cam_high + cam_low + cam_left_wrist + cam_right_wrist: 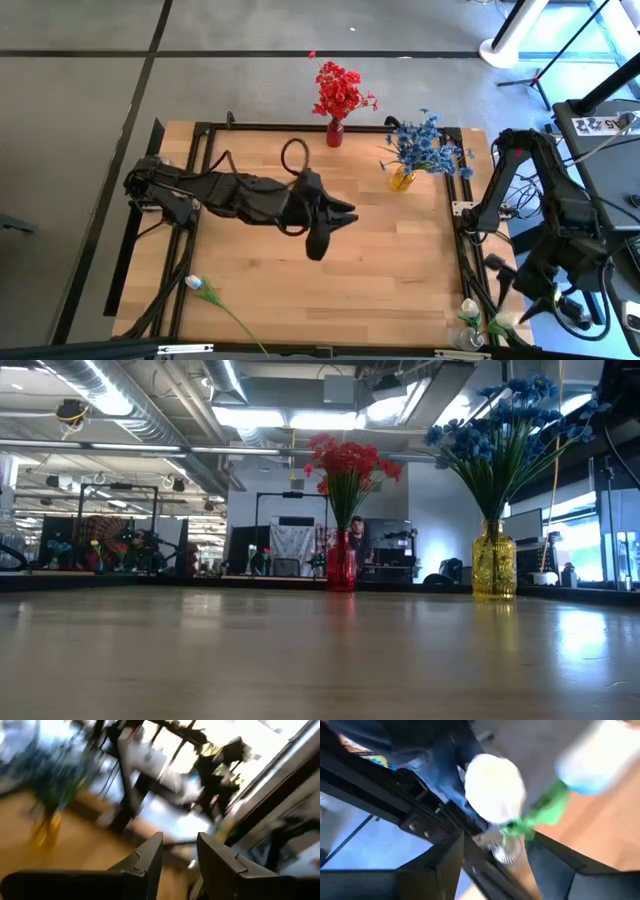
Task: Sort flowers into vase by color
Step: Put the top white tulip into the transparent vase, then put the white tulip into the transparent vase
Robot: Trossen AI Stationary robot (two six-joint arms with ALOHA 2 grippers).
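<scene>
**Two-arm flower sorting: right arm at the white blossoms, left arm raised mid-table**

High view: red flowers (pixel 339 91) upright in a red vase (pixel 334 133) at the table's far edge; blue flowers (pixel 427 145) in a yellow vase (pixel 401 179) just right of it; one loose white-headed flower (pixel 205 292) lying at the near left corner of the table (pixel 380 270); a white flower cluster (pixel 478 318) at the near right corner. Left gripper (pixel 335 214) stretched out over mid-table, carrying nothing visible; right arm folded back beside the table's right edge, its wrist dropped toward the white cluster, the gripper itself hard to make out here.

Low view: both filled vases standing upright on the far side; no arm and no loose stem in frame.

Left wrist view: left fingers (pixel 150 857) parted with a clear gap, nothing between them; blurred yellow vase off to one side.

Right wrist view: right gripper (pixel 492 857) with jaws spread around a green stem (pixel 540 812) beside a white blossom (pixel 495 787); a glass vase mouth (pixel 506 852) seemingly beneath; contact not evident, so apparently a release rather than a grip.

Judged step: setting white stems in the corner vase. Best done by withdrawing straight up, jaws kept wide, to avoid dragging the stem back out; the loose flower at the left corner apparently yet to be sorted.
</scene>
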